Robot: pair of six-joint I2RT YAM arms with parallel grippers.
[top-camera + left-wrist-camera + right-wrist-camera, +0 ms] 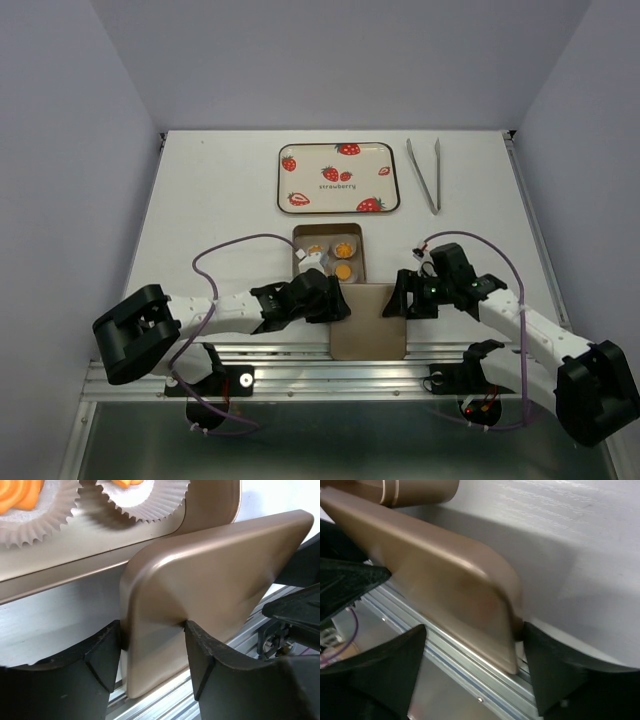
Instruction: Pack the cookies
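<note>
Our left tool [152, 627] pinches one edge of the lid [368, 322]. Our right tool [474, 627] straddles the opposite end, spread wide. Just beyond both tools the tin [210, 505] stands uncovered, with the cookies [344, 249] already inside it in paper cups [145, 505]. We judge that only the lidding remains.

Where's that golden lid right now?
Top view: the lid is at the near edge of the table, just below the open tin of cookies, between the left gripper and right gripper.
</note>
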